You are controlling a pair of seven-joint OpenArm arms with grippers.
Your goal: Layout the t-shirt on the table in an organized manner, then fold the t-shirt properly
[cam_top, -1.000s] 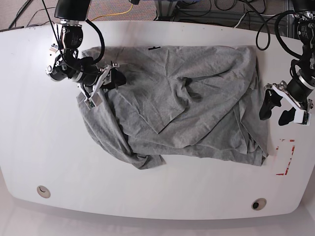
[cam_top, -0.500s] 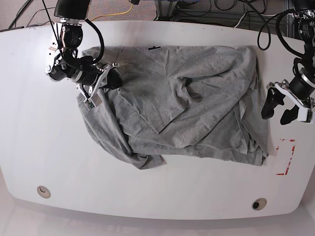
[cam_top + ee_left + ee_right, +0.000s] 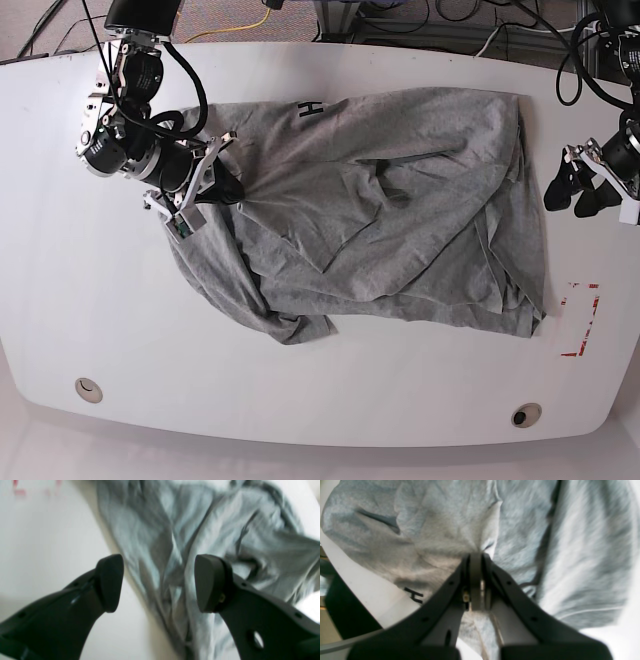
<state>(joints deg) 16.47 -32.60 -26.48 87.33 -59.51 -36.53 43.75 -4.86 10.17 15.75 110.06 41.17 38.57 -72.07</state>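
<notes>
I see the right gripper [image 3: 476,562] clenched on a pinch of the t-shirt [image 3: 400,220], its jaws pressed together with grey fabric bunched at the tips, at the shirt's edge on the left of the base view. The shirt lies crumpled and wrinkled across the middle of the table [image 3: 320,400], with a black letter "H" [image 3: 308,110] showing near its far edge. My left gripper [image 3: 158,582] hangs released with jaws spread wide and nothing between them, above the table beside the shirt's opposite edge, near the red outline mark [image 3: 582,318].
</notes>
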